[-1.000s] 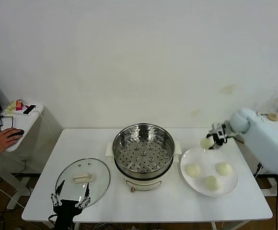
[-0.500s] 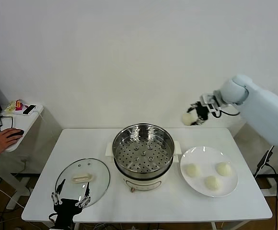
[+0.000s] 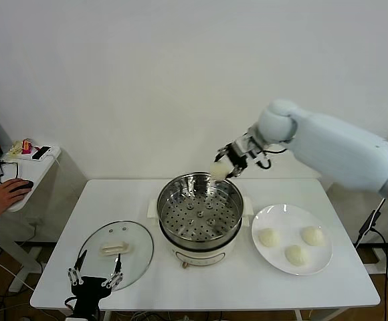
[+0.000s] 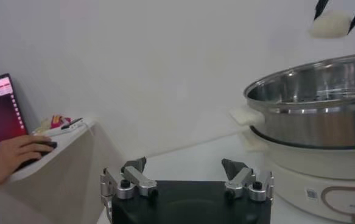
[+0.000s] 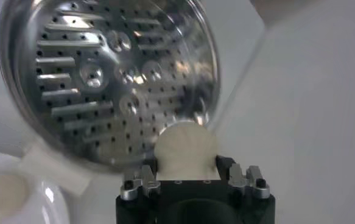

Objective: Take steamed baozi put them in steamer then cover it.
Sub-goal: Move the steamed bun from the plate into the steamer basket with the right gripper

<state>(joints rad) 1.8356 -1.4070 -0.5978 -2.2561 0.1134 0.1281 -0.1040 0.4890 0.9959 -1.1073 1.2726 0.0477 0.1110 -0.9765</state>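
My right gripper point(image 3: 224, 167) is shut on one cream-white baozi point(image 5: 186, 148) and holds it in the air over the back right rim of the steamer point(image 3: 200, 208). The steel basket point(image 5: 110, 73) is empty, its perforated floor bare. Three more baozi point(image 3: 269, 237) lie on the white plate point(image 3: 322, 266) to the steamer's right. The glass cover point(image 3: 116, 253) with its cream handle lies flat on the table at front left. My left gripper point(image 3: 93, 279) hangs open at the table's front edge, just before the cover, holding nothing.
A small side table point(image 3: 27, 170) at far left carries a mouse under a person's hand point(image 3: 3, 194), with a laptop screen point(image 4: 3, 115) behind. The white table point(image 3: 201, 284) has bare surface in front of the steamer.
My right arm lifted the baozi off the plate area and swung it left, from over the plate's back edge to above the steamer's back rim. The left arm stayed put.
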